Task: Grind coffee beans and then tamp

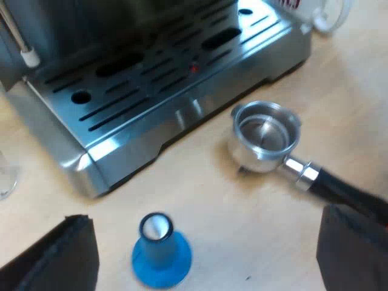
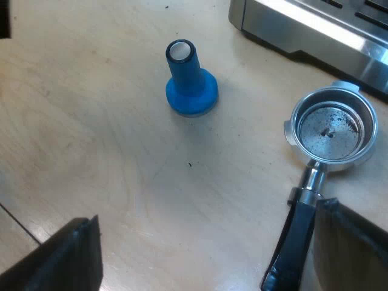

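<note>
The metal holder [image 1: 265,134] lies loose on the wooden table just off the espresso machine's drip tray [image 1: 151,91], its basket facing up and its dark handle [image 1: 339,188] pointing away from the machine. A blue tamper [image 1: 160,251] stands upright on the table close by. My left gripper [image 1: 206,260] hovers open above the tamper and holder, holding nothing. My right gripper [image 2: 212,260] is open too, above the table between the tamper [image 2: 191,82] and the holder [image 2: 333,127]. The holder's handle [image 2: 300,236] lies close beside one finger. Dark coffee specks dot the basket.
A white mug [image 1: 321,15] stands by the machine's far corner. A clear glass [image 1: 5,176] sits near the machine's other corner, below the steam wand [image 1: 18,42]. The machine's base [image 2: 321,30] lies just beyond the holder. Bare wooden table surrounds the tamper.
</note>
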Available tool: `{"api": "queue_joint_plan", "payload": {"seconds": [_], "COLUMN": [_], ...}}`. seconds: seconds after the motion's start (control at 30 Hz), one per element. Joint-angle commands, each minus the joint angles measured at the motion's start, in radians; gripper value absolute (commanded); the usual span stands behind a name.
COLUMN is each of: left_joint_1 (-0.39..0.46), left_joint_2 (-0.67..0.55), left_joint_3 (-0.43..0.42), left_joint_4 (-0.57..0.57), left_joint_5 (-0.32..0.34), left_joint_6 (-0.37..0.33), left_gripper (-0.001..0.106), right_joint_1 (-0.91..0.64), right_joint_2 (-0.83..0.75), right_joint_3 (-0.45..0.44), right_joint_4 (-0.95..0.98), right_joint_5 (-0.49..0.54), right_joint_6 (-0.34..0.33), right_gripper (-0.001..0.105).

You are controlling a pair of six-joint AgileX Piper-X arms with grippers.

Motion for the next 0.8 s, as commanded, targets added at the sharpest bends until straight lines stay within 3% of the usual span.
{"api": "queue_joint_plan", "payload": {"seconds": [0.03,0.13,0.53,0.8], "left_joint_1": [-0.005,-0.005,-0.005,-0.005], "left_joint_2": [0.008,0.059,0.265,0.386], "left_joint_3": [0.000,0.000,0.000,0.000], "left_joint_4": [-0.009,-0.016,-0.051,-0.159], "left_joint_5": [-0.019,-0.019,-0.016,-0.016], "left_joint_6": [0.009,0.046,0.046,0.046], "left_gripper": [0.079,0.079,0.079,0.079], "right_joint_1": [0.004,0.004,0.004,0.004], "right_joint_2": [-0.006,-0.006,-0.006,-0.004], "right_joint_3": [-0.008,-0.008,-0.008,-0.005], "right_joint_4": [-0.014,-0.016,-0.016,-0.008], "right_joint_5": [0.008,0.008,0.008,0.047], "right_joint_6": [-0.019,-0.019,-0.019,-0.022], "right_gripper": [0.072,0.072,0.072,0.072]}}
